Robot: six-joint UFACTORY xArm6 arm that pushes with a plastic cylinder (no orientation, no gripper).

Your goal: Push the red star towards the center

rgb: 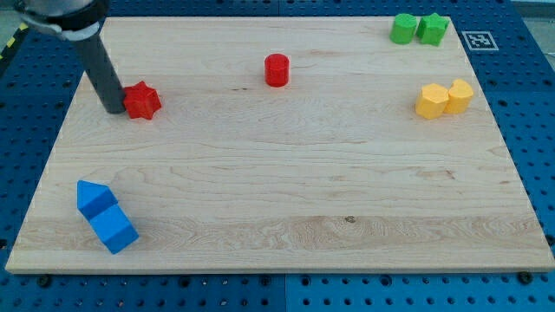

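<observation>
The red star (142, 101) lies on the wooden board (286, 191) at the view's upper left. My tip (114, 110) rests on the board right at the star's left side, touching or nearly touching it. The dark rod rises from there toward the view's top left corner.
A red cylinder (277, 70) stands at the top middle. Two green blocks (418, 29) sit at the top right corner. Two yellow blocks (444, 99) sit at the right side. A blue triangular block (94, 197) and a blue cube (114, 229) touch at the bottom left.
</observation>
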